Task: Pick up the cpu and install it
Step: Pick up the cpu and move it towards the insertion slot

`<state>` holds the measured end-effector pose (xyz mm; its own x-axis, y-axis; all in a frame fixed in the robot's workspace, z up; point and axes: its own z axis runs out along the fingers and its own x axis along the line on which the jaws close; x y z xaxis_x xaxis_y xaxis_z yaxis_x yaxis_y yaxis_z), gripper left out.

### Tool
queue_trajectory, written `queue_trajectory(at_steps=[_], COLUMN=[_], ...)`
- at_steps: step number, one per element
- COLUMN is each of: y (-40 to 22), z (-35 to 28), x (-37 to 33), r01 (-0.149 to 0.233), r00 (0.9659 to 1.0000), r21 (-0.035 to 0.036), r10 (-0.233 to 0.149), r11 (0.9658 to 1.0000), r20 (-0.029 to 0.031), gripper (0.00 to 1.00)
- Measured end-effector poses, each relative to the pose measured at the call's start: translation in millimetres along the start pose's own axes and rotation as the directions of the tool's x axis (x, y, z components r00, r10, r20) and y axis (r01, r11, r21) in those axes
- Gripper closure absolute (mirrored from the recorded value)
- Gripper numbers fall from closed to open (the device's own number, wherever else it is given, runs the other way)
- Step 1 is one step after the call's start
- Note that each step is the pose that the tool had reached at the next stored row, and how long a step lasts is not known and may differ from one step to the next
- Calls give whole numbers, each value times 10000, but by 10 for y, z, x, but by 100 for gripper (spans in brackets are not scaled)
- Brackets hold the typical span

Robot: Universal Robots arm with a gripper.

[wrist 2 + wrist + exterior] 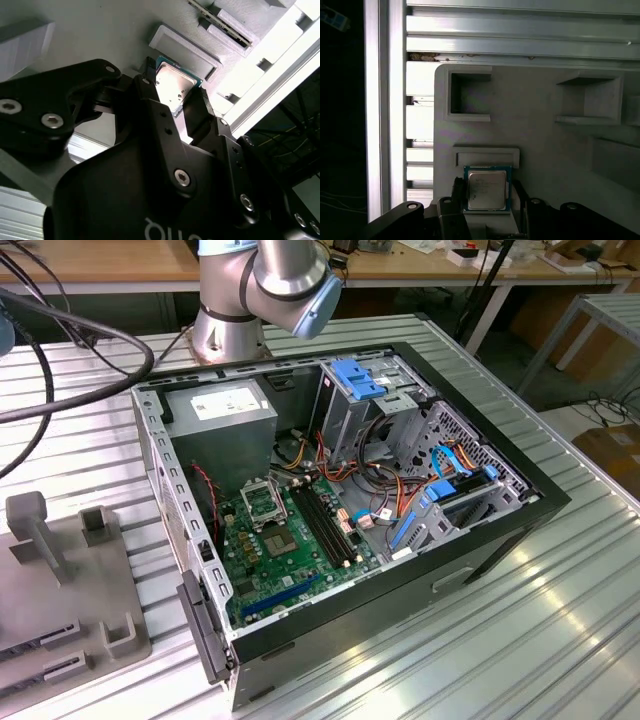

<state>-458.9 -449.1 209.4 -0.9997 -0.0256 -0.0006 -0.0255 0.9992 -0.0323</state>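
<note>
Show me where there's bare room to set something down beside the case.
Open slatted table lies on the exterior view's right of the computer case and nearer the camera. The grey fixture tray is bare between its pockets. Crowded: inside the case with cables, and around the cpu, where the gripper sits.

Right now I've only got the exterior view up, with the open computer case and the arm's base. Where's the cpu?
Observer: In both wrist views the cpu lies flat on the grey holder tray, shiny top up.
Operator: And the gripper?
Observer: In the second wrist view the gripper is right at the cpu.
Operator: Anything crowding it?
Observer: In the first wrist view a raised ridge of the tray runs along one cpu edge.
</note>
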Motion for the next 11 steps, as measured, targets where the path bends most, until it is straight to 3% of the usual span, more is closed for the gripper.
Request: queue_trajectory(at_steps=[11], y=[-2], z=[-75], x=[-1], r01=[0], r00=[10000], r21=[-1], r10=[0], r11=[10000], r20=[-2], gripper=[53])
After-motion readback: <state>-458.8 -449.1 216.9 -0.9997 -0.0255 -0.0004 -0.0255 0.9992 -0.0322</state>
